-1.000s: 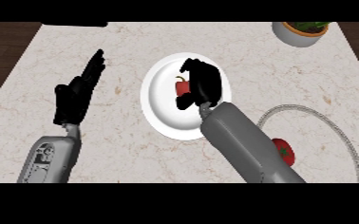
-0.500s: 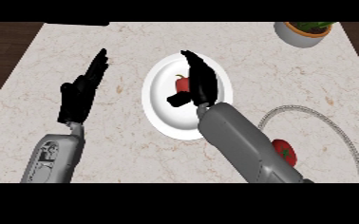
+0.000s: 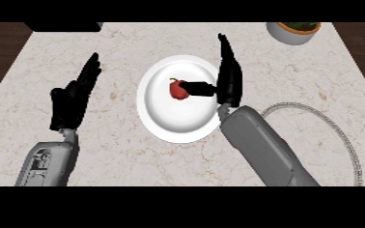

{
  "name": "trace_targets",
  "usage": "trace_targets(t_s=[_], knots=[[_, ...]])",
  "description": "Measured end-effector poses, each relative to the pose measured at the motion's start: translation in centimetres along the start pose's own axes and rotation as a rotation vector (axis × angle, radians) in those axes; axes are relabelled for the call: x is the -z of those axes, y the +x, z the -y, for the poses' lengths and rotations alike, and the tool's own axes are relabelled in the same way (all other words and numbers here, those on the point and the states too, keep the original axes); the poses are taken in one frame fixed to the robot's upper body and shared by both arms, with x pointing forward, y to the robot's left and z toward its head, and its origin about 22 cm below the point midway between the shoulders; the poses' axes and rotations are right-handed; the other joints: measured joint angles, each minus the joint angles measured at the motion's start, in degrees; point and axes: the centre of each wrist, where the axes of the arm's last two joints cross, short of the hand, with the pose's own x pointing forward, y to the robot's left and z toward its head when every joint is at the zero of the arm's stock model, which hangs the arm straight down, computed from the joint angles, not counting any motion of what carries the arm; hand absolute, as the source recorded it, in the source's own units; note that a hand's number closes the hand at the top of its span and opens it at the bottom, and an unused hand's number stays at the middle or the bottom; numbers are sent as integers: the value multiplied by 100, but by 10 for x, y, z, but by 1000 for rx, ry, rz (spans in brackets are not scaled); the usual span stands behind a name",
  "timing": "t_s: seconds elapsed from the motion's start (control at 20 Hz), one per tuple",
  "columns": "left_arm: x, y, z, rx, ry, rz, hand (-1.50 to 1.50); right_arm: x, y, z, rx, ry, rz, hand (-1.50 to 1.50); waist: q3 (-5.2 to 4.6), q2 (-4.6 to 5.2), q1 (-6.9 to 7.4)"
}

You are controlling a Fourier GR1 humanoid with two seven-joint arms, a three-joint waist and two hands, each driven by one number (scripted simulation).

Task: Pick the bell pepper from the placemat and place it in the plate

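A small red bell pepper (image 3: 178,90) lies on the white plate (image 3: 165,121) in the middle of the counter. My right hand (image 3: 230,79) stands open at the plate's right rim, fingers straight and pointing away from me, thumb stretched left toward the pepper and reaching its right side. My left hand (image 3: 73,98) rests open to the left of the plate, fingers up. A pale placemat (image 3: 335,130) with a grey border shows at the right, partly hidden by my right forearm.
A grey pot (image 3: 292,32) with an orange rim and a green plant stands at the back right corner. A dark object (image 3: 63,26) sits at the counter's back left edge.
My right hand has let go of the bell pepper and opened, its fingers straightening and shifting right off the plate. The pepper now lies uncovered on the plate. The left hand stayed put.
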Motion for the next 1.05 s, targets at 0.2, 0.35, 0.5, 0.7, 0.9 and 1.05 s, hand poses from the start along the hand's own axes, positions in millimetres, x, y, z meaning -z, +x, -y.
trace_targets(t_s=[0.2, 0.35, 0.5, 0.7, 0.9, 1.05], knots=[[-3, -5, -7, 3, 11, -9, 0, -9, -26, 42, 58, -70, -8, -150, -1, -15, -79], [-3, -3, -15, 2, 12, -9, 0, -21, -43, 74, 82, -95, -23, -150, -3, -16, -88], [-1, 0, -12, 4, 11, -4, 0, -29, -59, 107, 92, -92, -30, -150, -3, -10, -77], [-3, 2, -9, 3, 7, 1, 0, -41, -74, 145, 79, -76, -27, -150, -3, -4, -57], [0, 5, -6, 2, 4, -4, 0, -40, -96, 174, 85, -72, -29, -150, -3, 3, -40], [-3, 0, -7, 1, 5, 2, 0, -41, -109, 188, 91, -80, -32, -150, -2, 5, -29]])
